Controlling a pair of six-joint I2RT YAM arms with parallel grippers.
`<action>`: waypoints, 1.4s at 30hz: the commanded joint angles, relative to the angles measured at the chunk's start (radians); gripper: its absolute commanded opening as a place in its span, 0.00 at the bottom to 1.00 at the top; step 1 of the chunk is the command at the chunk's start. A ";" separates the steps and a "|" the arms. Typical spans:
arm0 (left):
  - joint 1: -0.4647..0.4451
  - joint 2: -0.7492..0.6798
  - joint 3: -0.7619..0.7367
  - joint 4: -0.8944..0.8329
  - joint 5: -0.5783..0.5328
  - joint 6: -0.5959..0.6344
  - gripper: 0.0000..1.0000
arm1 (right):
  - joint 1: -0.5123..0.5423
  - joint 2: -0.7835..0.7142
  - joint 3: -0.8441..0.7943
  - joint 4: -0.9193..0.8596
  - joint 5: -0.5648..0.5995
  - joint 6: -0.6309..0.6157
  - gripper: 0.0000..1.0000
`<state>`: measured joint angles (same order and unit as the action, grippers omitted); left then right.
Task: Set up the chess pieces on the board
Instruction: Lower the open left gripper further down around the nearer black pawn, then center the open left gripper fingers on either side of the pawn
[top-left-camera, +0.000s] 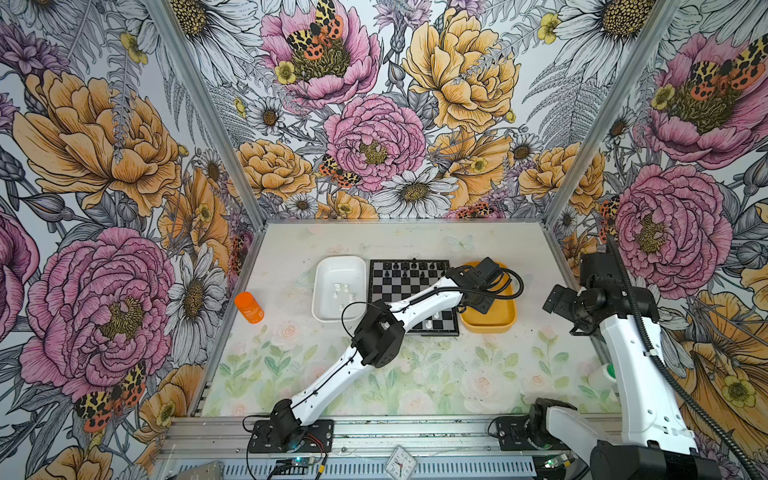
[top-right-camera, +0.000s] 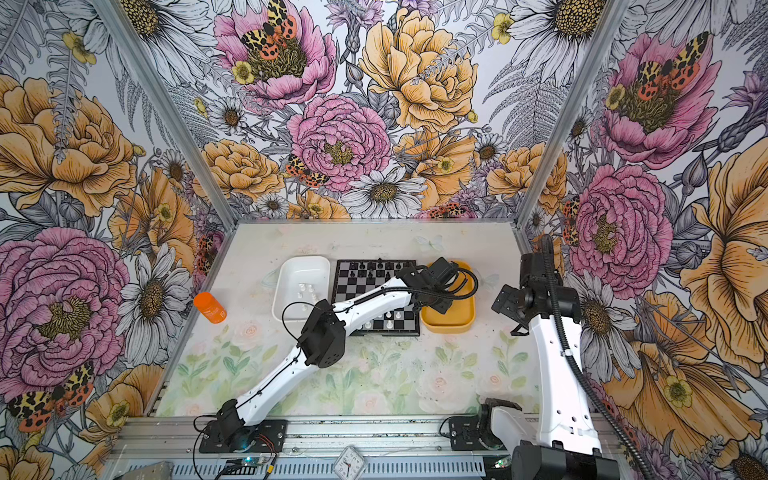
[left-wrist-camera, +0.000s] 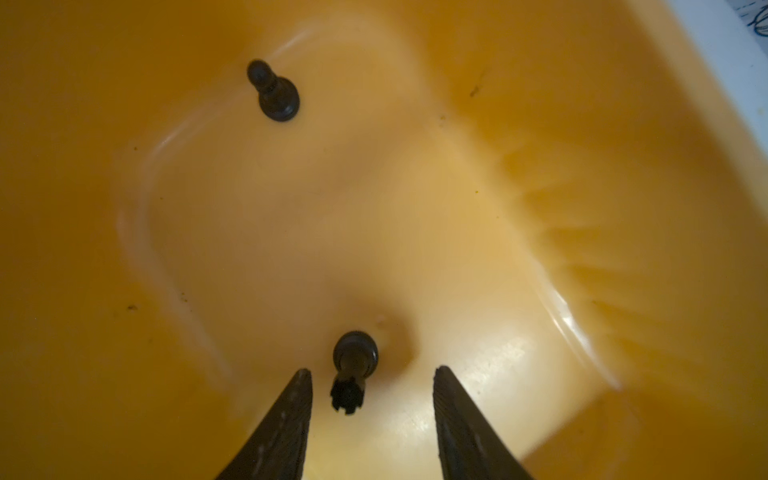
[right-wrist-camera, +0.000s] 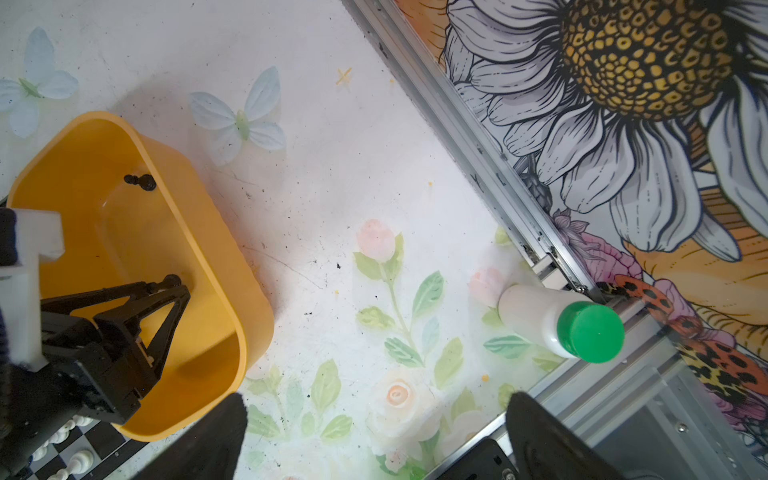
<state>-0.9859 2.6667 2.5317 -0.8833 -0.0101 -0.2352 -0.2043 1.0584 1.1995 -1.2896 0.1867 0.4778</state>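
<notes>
Left end effector (left-wrist-camera: 372, 369): we've got its jaws apart, either side of a black piece (left-wrist-camera: 354, 361), not clamped on it.
Yellow tray (left-wrist-camera: 623, 166): that piece sits on its floor, a black pawn (left-wrist-camera: 274, 93) well apart.
Board (top-left-camera: 399, 286): middle of both top views, just left of the yellow tray.
Right end effector (right-wrist-camera: 376, 399): jaws wide apart, we see it over the desk (right-wrist-camera: 353, 187).

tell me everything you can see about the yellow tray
The yellow tray is a glossy, rounded-corner rectangular plastic tub with sloped walls, sitting flat on the table just right of the board. Inside are two black pieces: a pawn near one corner and a crowned piece between the open fingers of the left gripper, which reaches into it.
</notes>
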 joint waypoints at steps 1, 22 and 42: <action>0.008 0.012 -0.006 0.008 -0.016 -0.001 0.49 | -0.006 -0.017 -0.005 0.019 0.000 -0.010 1.00; 0.017 0.009 0.012 0.009 -0.025 -0.003 0.40 | -0.008 -0.017 -0.003 0.019 0.008 -0.016 1.00; 0.011 0.009 0.016 0.008 -0.020 -0.001 0.28 | -0.007 -0.026 -0.003 0.016 0.013 -0.022 1.00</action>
<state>-0.9775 2.6667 2.5317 -0.8825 -0.0135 -0.2352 -0.2047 1.0477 1.1992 -1.2896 0.1875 0.4698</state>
